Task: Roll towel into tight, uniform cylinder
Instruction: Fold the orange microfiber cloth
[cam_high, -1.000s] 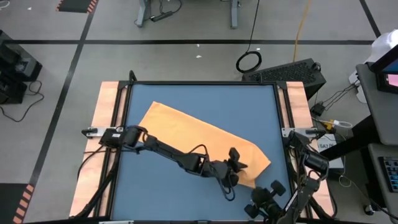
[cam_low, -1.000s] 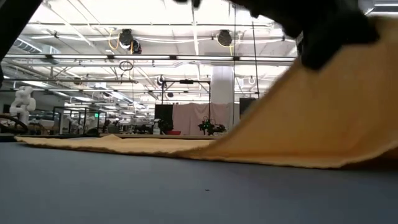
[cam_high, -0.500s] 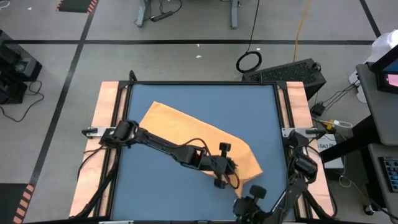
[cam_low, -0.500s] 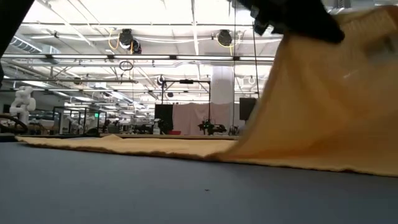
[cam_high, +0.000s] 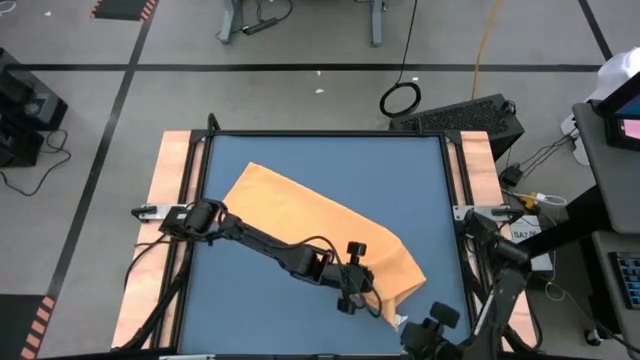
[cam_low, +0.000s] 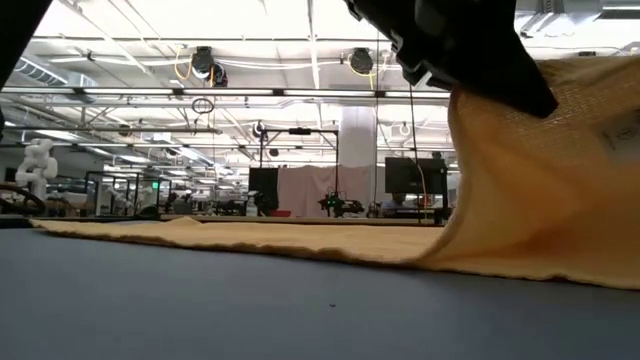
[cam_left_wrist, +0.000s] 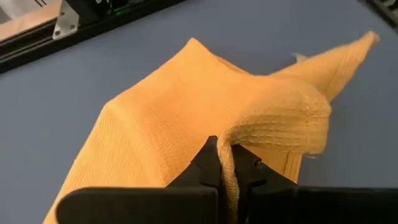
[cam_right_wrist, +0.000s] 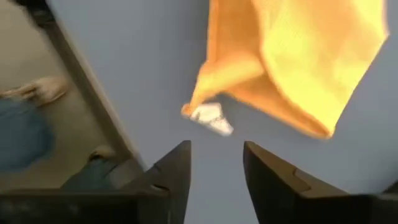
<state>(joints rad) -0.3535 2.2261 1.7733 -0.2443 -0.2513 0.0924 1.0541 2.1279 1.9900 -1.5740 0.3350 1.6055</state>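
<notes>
**Left gripper pinches folded towel as right gripper stands clear**

The orange-yellow towel (cam_high: 320, 225) lies diagonally across the blue table (cam_high: 420, 180), one end spread flat toward the far left of the mat and the other end, near the front right, lifted and folded over on itself. The left arm reaches from its mount at the table's left edge across the cloth, and the left gripper (cam_left_wrist: 225, 163) has its two dark fingers pressed together on a raised ridge of the towel, the fabric bunching up between them in the left wrist view. In the low view the cloth (cam_low: 540, 190) rises steeply from the table surface at the right under the dark gripper body, while the rest runs flat along the mat toward the left.

The right gripper (cam_right_wrist: 214, 163) sits at the front right corner of the table, just off the towel's near tip, its fingers spread apart with nothing between them. Ahead of it in the right wrist view, the towel's pointed corner (cam_right_wrist: 292, 62) hangs just above the mat, with the small white tag (cam_right_wrist: 210, 117) at its edge. In the high view the tag (cam_high: 401, 321) shows as a pale speck at the cloth's front tip, just beside the right gripper (cam_high: 432, 326).
</notes>
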